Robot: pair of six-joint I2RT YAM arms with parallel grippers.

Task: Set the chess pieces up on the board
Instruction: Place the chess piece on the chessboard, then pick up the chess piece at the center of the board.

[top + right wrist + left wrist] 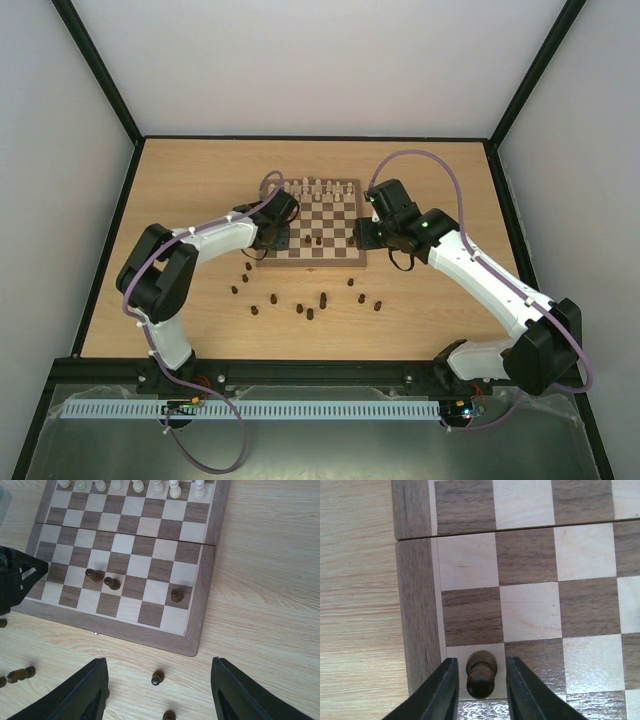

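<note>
The board (310, 262) lies mid-table with cream-white chessmen along its far rows. My left gripper (481, 662) is open just slightly around a dark pawn (481, 674), which stands on a cream square beside the board's frame (415, 615). There is a gap on each side of the pawn, so neither finger touches it. Four dark chess pieces (112, 583) stand on the board (200, 610). My right gripper (157, 692) hangs wide open over the table in front of the board, above a loose dark pawn (158, 677). Several dark pieces (310, 314) lie scattered before the board.
The cream-white chessmen (318, 187) fill the board's far side. My left gripper (282, 236) is over the board's near left corner and my right gripper (372, 236) is off its right edge. Black frame rails border the wooden tabletop (180, 190).
</note>
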